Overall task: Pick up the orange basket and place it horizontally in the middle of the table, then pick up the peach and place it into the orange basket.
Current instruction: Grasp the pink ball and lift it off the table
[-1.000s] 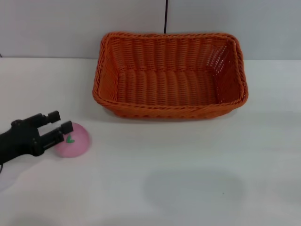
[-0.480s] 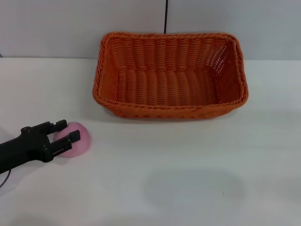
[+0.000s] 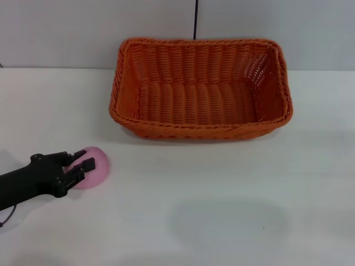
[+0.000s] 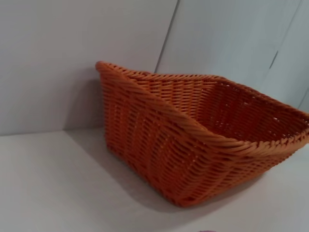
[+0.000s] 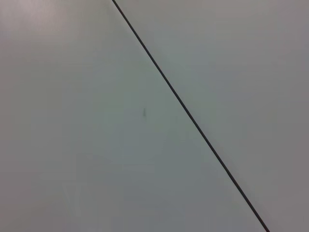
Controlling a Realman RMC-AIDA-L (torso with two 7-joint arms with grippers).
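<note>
The orange basket (image 3: 201,90) is being shown resting upright on the table (image 3: 222,194), set far back against the wall and lying lengthwise across the head view, its long sides running left to right. From the left wrist view, the same basket (image 4: 193,140) is being seen corner-on, with its sloping woven wall and braided rim facing the camera. The peach (image 3: 94,166) is being kept on the tabletop near the left edge, well apart from the basket and nearer the robot. The left gripper (image 3: 79,164) is being held low at the peach, its black fingers (image 3: 84,165) parted and placed around the fruit's left side, one finger behind it and one in front; whether the pads are being pressed against the peach cannot be told. The right gripper is not being shown in any view, and only a plain wall with a dark seam is being caught by the right wrist camera.
</note>
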